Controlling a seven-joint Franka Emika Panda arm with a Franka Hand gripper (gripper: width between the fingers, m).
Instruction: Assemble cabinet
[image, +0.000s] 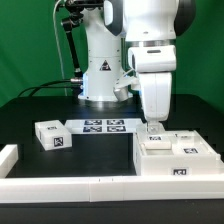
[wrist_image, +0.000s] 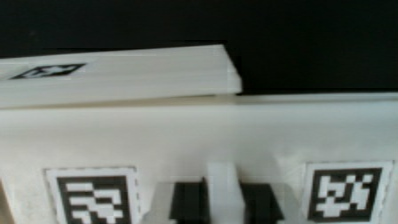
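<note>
White cabinet box (image: 178, 158) lies near, at the exterior view's right. Over its far wall stands the gripper (image: 152, 127), jaws narrow, probably placed to grasp that wall; most likely it is already clamped.

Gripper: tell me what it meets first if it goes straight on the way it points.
The gripper points down, so the cabinet right below comes first. The wrist view shows its tagged wall at the fingertips; whether they touch is unclear.

The cabinet box (image: 178, 165) lies at the exterior view's right, a drawer block (image: 52, 136) left, marker board (image: 104, 126) between.
</note>
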